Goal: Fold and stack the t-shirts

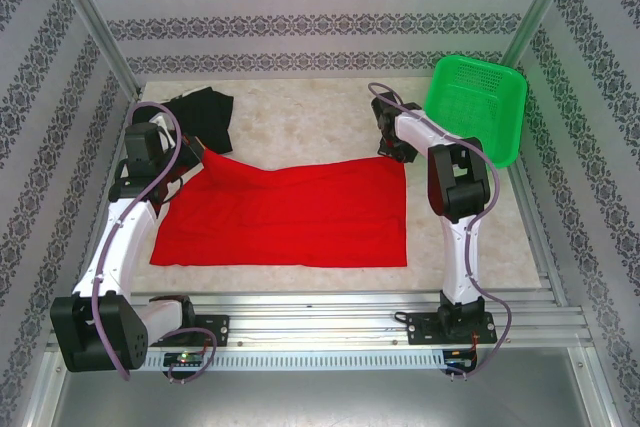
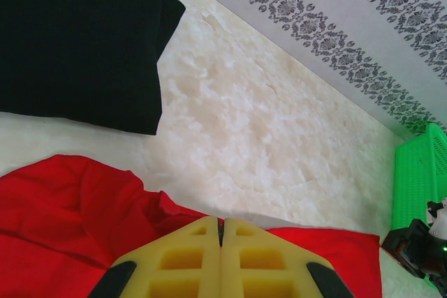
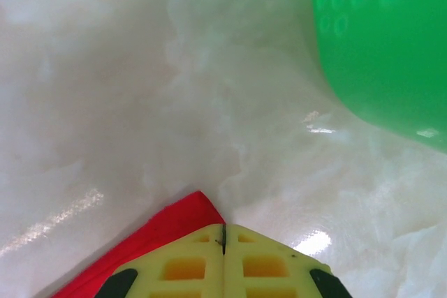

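the red t-shirt (image 1: 290,217) lies spread out flat. the left gripper (image 2: 222,222) is clenched on its far-left corner, where the cloth is bunched and lifted. the right gripper (image 3: 223,227) is closed tight at its far-right corner, seemingly nipping the very tip. the black t-shirt (image 1: 205,112) sits crumpled just beyond the red one's far-left corner; the green basket (image 1: 500,77) stands beyond its far-right corner.

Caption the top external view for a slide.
Left gripper and right gripper hold red shirt by far corners; black shirt, green basket behind.
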